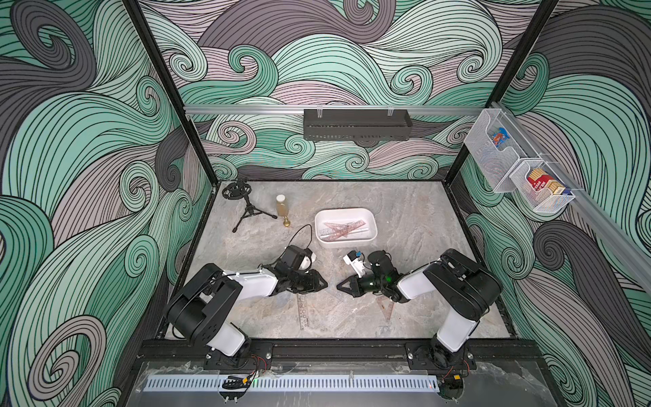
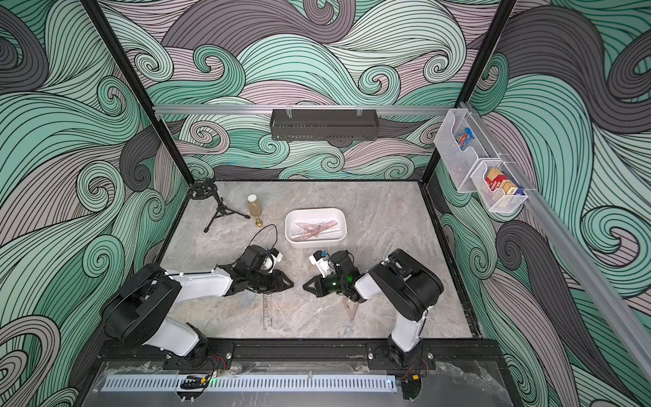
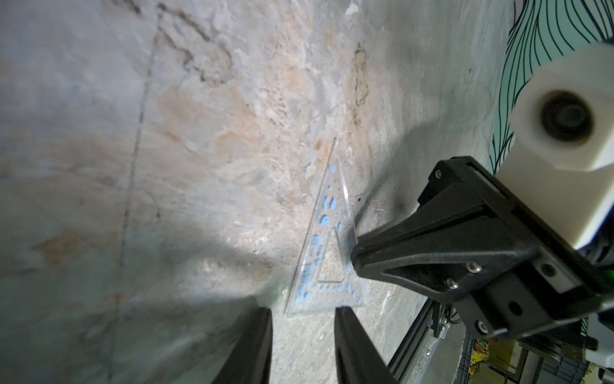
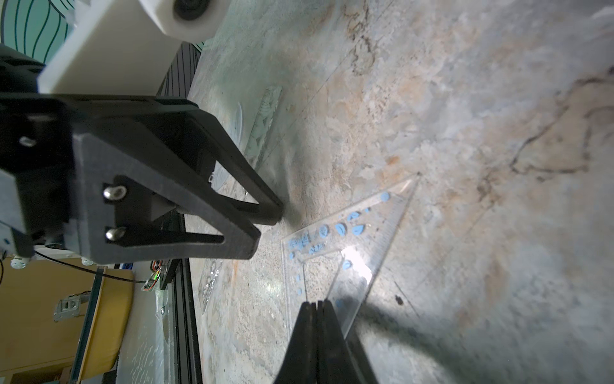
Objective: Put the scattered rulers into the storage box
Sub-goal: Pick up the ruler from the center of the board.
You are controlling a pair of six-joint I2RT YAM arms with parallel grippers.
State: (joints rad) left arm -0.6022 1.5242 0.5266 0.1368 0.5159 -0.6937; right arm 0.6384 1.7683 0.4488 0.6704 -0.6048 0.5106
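Grey marble-look bench [image 1: 405,218], enclosed by swirl-patterned walls, carrying all items below. Two black-and-white arms, left [image 1: 246,282] and right [image 1: 419,282], reach inward low over the near half, tips facing each other and close together. Black perforated tray [image 1: 355,125] hangs on the back rail; two white mesh baskets [image 1: 493,155] hang on the right-hand rail. White storage box [image 1: 347,210] stands past the middle of the bench, beyond both tools, with several pinkish rulers [image 1: 343,229] lying crossed inside it. Black tripod stand [image 1: 246,208] occupies the far left corner, with a capped bottle of tan liquid [image 1: 280,206] beside it. Straight ruler [image 1: 303,313], nearly clear, lies flat on the near bench just in front of the left tool. Pinkish set square [image 1: 385,306] lies flat, partly under the right wrist. Clear set square [image 3: 324,216], with blue markings and a triangular cut-out, lies between the two tool tips. Left tool [image 3: 302,319]: fingers parted with a plain gap, gripping nothing, its tips just short of one edge of the clear set square. Right tool [image 4: 317,309]: fingers pressed together at the clear set square; whether the piece is gripped and lifted off the bench cannot be told. Small brass piece [image 1: 287,222] stands by the bottle.
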